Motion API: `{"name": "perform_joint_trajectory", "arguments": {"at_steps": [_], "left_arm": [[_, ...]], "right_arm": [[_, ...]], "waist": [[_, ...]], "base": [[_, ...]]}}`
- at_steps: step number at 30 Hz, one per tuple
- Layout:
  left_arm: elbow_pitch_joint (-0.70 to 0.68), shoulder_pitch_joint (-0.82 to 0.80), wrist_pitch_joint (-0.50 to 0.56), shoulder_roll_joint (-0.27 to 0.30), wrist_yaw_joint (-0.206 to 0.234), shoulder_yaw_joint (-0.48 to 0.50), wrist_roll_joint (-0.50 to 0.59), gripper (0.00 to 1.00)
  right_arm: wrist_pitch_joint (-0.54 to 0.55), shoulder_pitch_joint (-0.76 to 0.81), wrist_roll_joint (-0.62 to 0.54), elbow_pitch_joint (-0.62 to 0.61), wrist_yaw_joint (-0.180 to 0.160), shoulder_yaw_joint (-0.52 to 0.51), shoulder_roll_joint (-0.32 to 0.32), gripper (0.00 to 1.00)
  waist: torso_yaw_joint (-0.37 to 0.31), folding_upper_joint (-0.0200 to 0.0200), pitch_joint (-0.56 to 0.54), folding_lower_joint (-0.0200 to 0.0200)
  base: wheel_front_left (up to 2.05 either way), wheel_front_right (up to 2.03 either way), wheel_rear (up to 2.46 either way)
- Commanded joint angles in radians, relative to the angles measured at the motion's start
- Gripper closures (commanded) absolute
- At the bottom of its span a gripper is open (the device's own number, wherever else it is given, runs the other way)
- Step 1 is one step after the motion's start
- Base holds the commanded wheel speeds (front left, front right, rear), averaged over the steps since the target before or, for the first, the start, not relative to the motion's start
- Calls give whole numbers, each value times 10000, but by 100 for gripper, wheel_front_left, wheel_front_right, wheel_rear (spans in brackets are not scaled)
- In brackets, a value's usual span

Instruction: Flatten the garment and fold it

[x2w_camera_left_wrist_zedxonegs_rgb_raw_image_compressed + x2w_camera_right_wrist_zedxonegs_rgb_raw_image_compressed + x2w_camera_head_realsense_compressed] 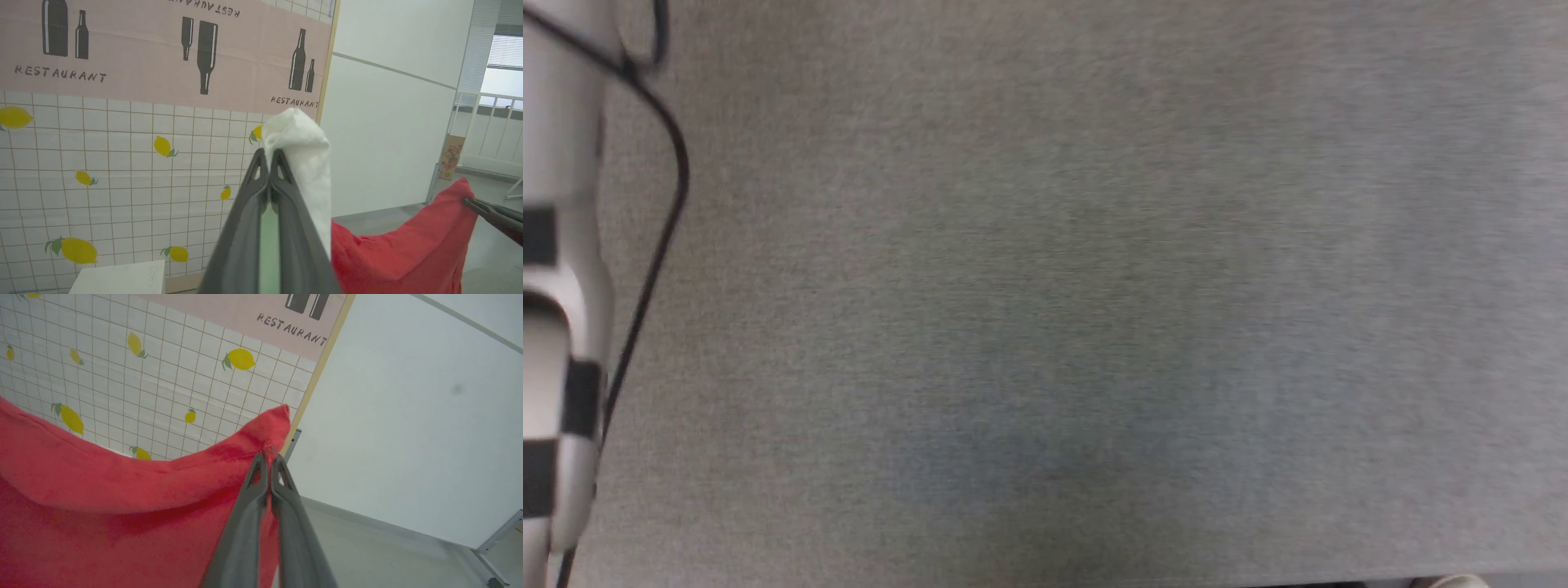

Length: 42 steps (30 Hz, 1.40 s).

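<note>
Left gripper (pixel 269 157) pinches white sleeve (pixel 302 151); right gripper (pixel 269 459) pinches red corner. T-shirt (pixel 388 253) hangs stretched between. Flattening step. Next: lay flat on grey table (pixel 1045 294).

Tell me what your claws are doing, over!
Left claw shut on white sleeve of shirt. Right claw shut on red edge. Shirt sags between. Nothing seen blocking.

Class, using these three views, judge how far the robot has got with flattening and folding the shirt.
Done: both ends are gripped, the left gripper shut on a white part and the right gripper on a red corner of the shirt. In hand: the shirt hangs sagging in the air between them. Left: laying it flat on the grey surface, then all folding.
</note>
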Motion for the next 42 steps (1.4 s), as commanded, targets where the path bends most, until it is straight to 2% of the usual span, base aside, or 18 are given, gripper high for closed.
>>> {"name": "perform_joint_trajectory", "arguments": {"at_steps": [1,3,4,9,12,16,18,27,35,42], "left_arm": [[-305,428,-13,219,-90,-159,-179,100],[-829,1065,163,438,-122,-271,-600,100],[-1898,2239,573,865,-139,-451,-1260,100],[-3767,4407,1185,1521,-72,-509,-2157,100],[-4934,5846,1256,1806,358,-386,-2526,100],[-5881,7428,1181,2040,878,-302,-2794,100],[-6195,8194,1119,2044,1037,-313,-3004,100],[-6400,11280,1281,2262,1424,-1081,-3440,100],[-5969,13451,1612,2249,1523,-1342,-4633,100],[-6173,15042,1922,2412,1694,-1430,-5526,100]], "right_arm": [[-150,249,201,65,-15,324,-94,100],[-266,532,659,35,-15,809,-237,100],[-343,1230,1679,-250,-15,1602,-473,100],[-82,2967,3576,-1354,-15,2774,-1117,100],[590,4446,4868,-2538,-15,3061,-1684,100],[1417,6216,5839,-4071,-15,2921,-2242,100],[1778,7069,6152,-4767,-15,2706,-2317,100],[3044,10694,6680,-6814,-15,1495,-1607,100],[3968,13339,6760,-7599,-15,756,-1096,100],[4923,15376,7136,-8154,-15,-6,-748,100]], "waist": [[538,-1,414,-5],[582,-1,299,-5],[634,-1,25,-5],[625,-1,-510,-5],[605,-1,-911,-5],[571,-1,-1287,-5],[571,-1,-1474,-5],[711,-1,-2757,-5],[849,-1,-4136,-5],[956,-1,-5026,-5]], "base": [[0,0,0],[0,0,0],[0,0,0],[0,0,0],[0,0,0],[0,0,0],[0,0,0],[0,0,0],[0,0,0],[0,0,0]]}}
